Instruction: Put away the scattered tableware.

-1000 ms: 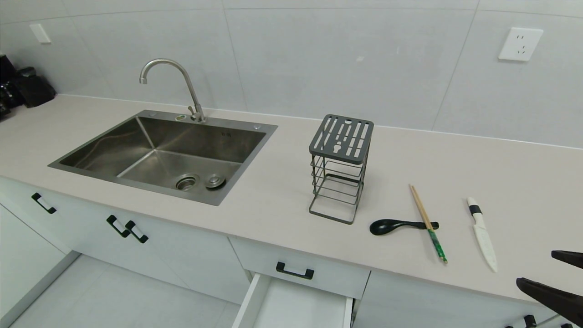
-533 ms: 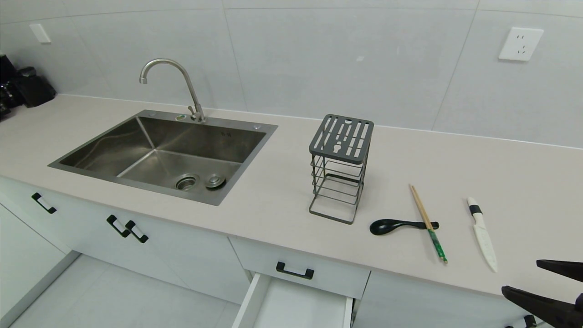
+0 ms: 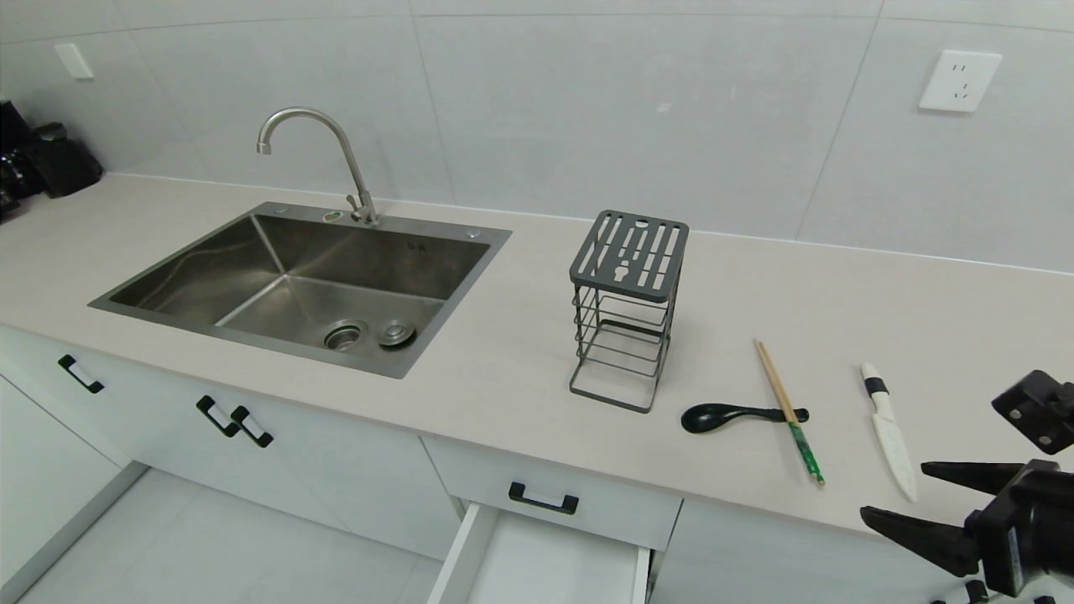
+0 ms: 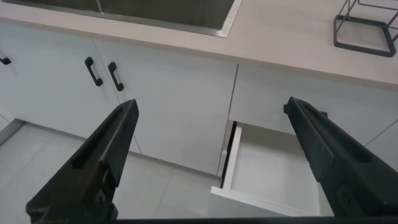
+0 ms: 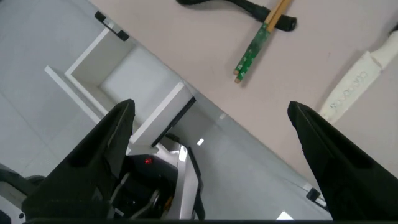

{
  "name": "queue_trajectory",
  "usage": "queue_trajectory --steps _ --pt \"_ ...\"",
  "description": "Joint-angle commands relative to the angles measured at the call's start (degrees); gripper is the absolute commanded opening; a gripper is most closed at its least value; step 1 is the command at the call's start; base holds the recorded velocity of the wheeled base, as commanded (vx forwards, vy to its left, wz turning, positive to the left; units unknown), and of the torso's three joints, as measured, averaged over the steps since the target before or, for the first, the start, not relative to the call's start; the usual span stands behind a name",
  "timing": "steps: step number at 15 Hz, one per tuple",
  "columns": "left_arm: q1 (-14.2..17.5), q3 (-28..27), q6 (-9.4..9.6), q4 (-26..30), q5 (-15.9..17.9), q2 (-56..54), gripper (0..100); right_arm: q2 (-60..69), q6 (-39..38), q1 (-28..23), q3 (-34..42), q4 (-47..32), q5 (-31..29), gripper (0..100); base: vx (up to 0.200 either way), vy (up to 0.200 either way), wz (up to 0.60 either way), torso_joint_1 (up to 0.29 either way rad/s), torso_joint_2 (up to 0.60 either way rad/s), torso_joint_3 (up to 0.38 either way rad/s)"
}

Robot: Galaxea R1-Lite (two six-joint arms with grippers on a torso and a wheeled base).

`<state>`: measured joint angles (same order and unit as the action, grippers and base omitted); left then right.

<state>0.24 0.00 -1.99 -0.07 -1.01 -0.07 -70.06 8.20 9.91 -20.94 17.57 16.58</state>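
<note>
1. Left hand (image 4: pixel 208 109): fingers spread wide, holding nothing. It is low, facing the white cabinet fronts under the surface (image 3: pixel 503 377).
2. Drawer (image 3: pixel 545 570): white, pulled open, bare inside. It is just ahead of and below the left hand.
3. Right hand (image 3: pixel 893 489): black fingers apart, nothing between them. It sits at the near edge of the surface, at its right end.
4. Knife (image 3: pixel 888 432): white, with a dark band on the handle, lying flat. It is the item nearest the right hand, with its blade tip toward the hand and its handle pointing away.
5. Chopsticks (image 3: pixel 789 411): a wooden pair with green tips, lying flat together. They are left of the knife and apart from it. The green ends point toward the surface edge, left of the right hand.
6. Spoon (image 3: pixel 730 414): black, lying flat. The chopsticks cross its handle near the end. Its bowl is on the side away from the right hand.
7. Rack (image 3: pixel 628 310): a dark wire frame with a slotted top, standing upright. It is beyond and left of the spoon, well apart from the right hand.
8. Sink (image 3: pixel 252 340): steel, set into the surface, far left of the right hand and beyond the left hand.
9. Faucet (image 3: pixel 336 151): curved steel, at the sink's back rim.
10. Socket (image 3: pixel 959 80): white, on the tiled wall, far beyond the right hand.
</note>
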Motion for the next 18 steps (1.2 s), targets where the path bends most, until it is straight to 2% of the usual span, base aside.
queue_trajectory --steps 1,6,14,18 --pt "0.0 0.0 0.05 0.0 0.0 0.1 100 -5.7 0.0 2.6 -0.2 1.2 -0.4 100 0.000 0.000 0.00 0.000 0.00 0.000" --pt "0.0 0.0 -0.03 0.0 0.0 0.1 100 -12.0 0.0 2.8 -0.4 7.5 -1.7 100 0.000 0.000 0.00 0.000 0.00 0.000" --pt "0.0 0.0 -0.03 0.0 0.0 0.1 100 -19.2 -0.5 3.4 -2.8 9.9 -5.1 100 0.000 0.000 0.00 0.000 0.00 0.000" --pt "0.0 0.0 -0.03 0.0 0.0 0.1 100 -25.0 -5.0 3.4 -5.4 14.2 -7.9 100 0.000 0.000 0.00 0.000 0.00 0.000"
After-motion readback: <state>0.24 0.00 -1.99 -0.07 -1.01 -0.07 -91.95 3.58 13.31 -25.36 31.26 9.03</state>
